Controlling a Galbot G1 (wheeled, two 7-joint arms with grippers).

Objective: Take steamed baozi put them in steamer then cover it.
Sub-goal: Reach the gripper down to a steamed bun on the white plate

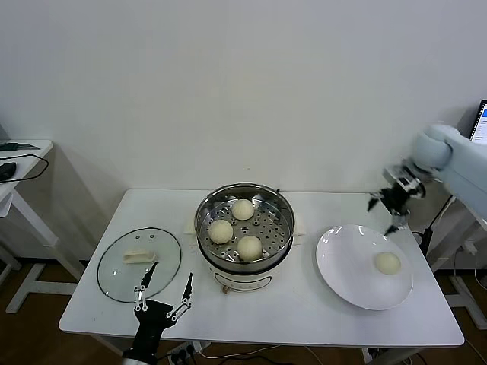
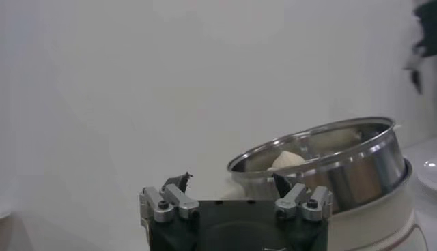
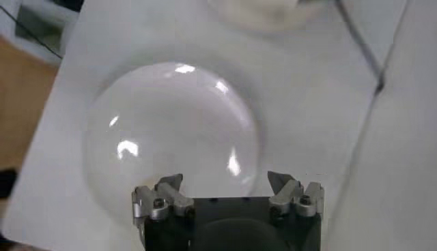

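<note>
The steamer point(image 1: 245, 232) stands at the table's middle with three baozi on its perforated tray: point(image 1: 243, 209), point(image 1: 221, 231), point(image 1: 249, 247). A fourth baozi point(image 1: 387, 263) lies on the white plate point(image 1: 346, 255) at the right. The glass cover point(image 1: 114, 277) with its cream handle point(image 1: 139, 256) lies flat on the table to the left. My left gripper point(image 1: 170, 272) is open and empty, raised at the front between cover and steamer; its wrist view shows the steamer point(image 2: 341, 164) and one baozi point(image 2: 287, 160). My right gripper point(image 1: 384, 213) is open and empty, raised above the plate's far edge.
In the right wrist view the plate point(image 3: 157, 123) lies below the open gripper point(image 3: 225, 183); no bun shows there. The table's right edge and floor are close by. A side table with a cable point(image 1: 15, 163) stands at far left.
</note>
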